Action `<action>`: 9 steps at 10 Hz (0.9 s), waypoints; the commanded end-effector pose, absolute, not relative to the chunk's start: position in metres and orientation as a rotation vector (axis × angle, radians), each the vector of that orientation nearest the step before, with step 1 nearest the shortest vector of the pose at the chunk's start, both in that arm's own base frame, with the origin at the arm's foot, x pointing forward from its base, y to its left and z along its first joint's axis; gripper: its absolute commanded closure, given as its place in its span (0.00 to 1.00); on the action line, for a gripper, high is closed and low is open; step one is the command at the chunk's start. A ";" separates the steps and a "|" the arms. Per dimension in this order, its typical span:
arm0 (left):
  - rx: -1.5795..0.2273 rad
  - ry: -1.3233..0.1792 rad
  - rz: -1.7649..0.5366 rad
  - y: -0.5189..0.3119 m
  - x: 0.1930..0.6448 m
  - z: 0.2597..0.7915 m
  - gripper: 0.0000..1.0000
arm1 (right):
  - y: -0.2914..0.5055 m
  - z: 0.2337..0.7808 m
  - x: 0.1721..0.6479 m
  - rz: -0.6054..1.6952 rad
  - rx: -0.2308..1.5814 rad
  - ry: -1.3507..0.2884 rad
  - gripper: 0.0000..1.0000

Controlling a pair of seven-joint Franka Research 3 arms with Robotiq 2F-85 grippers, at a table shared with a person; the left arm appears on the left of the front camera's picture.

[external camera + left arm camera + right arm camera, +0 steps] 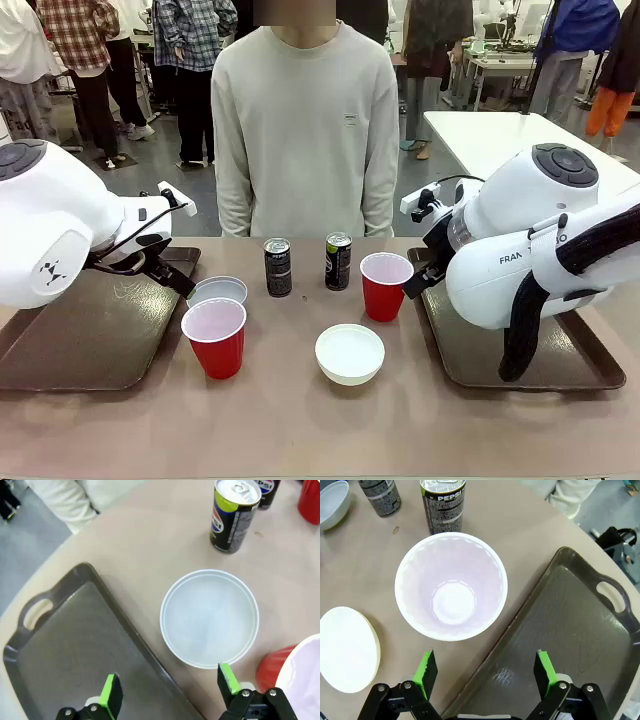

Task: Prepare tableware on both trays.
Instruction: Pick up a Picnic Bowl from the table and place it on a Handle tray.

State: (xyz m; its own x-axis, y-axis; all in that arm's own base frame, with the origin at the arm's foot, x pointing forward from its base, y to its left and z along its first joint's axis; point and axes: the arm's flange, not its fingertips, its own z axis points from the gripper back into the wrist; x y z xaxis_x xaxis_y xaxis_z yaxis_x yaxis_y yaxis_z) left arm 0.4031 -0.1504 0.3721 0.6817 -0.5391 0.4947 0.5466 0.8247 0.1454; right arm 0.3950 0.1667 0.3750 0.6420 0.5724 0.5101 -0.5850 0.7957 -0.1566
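Wide open and empty, the left gripper [168,677] hangs left of a round white bowl [209,617], the right gripper [485,657] right of a red plastic cup [451,592].

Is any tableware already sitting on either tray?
No, the left tray and the right tray lie bare, while the cups, bowls and cans stand on the table between them.

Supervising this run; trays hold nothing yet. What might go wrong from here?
The open left tool spans the left tray's rim and a white bowl; descending, it may hit the rim or nudge the near red cup. The open right tool hovers by the other red cup; a black can close behind may topple.
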 end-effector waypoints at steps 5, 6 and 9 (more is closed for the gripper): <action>-0.015 -0.550 -0.609 -0.151 0.403 0.372 0.00 | 0.167 0.375 0.395 0.660 0.024 -0.573 0.00; -0.015 -0.550 -0.609 -0.151 0.403 0.372 0.00 | 0.167 0.375 0.395 0.660 0.024 -0.573 0.00; -0.015 -0.550 -0.609 -0.151 0.403 0.372 0.00 | 0.167 0.375 0.395 0.660 0.024 -0.573 0.00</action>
